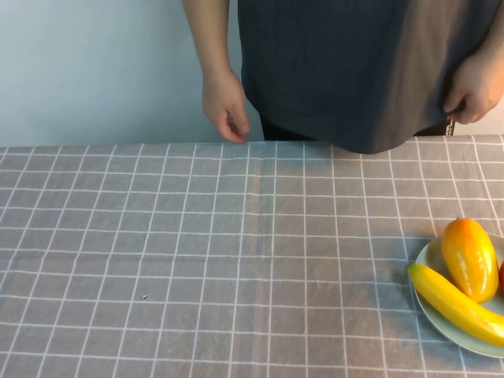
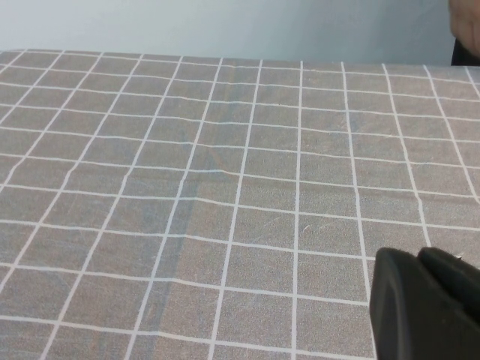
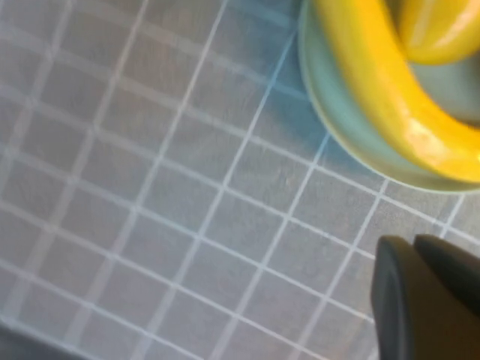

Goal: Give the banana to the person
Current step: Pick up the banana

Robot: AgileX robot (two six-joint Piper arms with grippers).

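Observation:
The banana (image 1: 453, 303) is long and bright yellow and lies on a pale green plate (image 1: 465, 345) at the table's right front edge. It also shows in the right wrist view (image 3: 375, 82), on the plate (image 3: 337, 112). The person (image 1: 354, 71) stands behind the far edge in a dark grey-blue shirt, with one hand (image 1: 224, 102) hanging down by the table edge and the other (image 1: 476, 87) at the shirt hem. My right gripper (image 3: 414, 244) is shut and empty over the cloth, a short way from the plate. My left gripper (image 2: 418, 255) is shut and empty over bare cloth. Neither gripper shows in the high view.
A plump orange-yellow oval fruit (image 1: 470, 258) lies on the plate beside the banana, and a bit of something red (image 1: 501, 276) shows at the frame's right edge. A grey checked tablecloth (image 1: 236, 260) covers the table. A pale wall stands behind.

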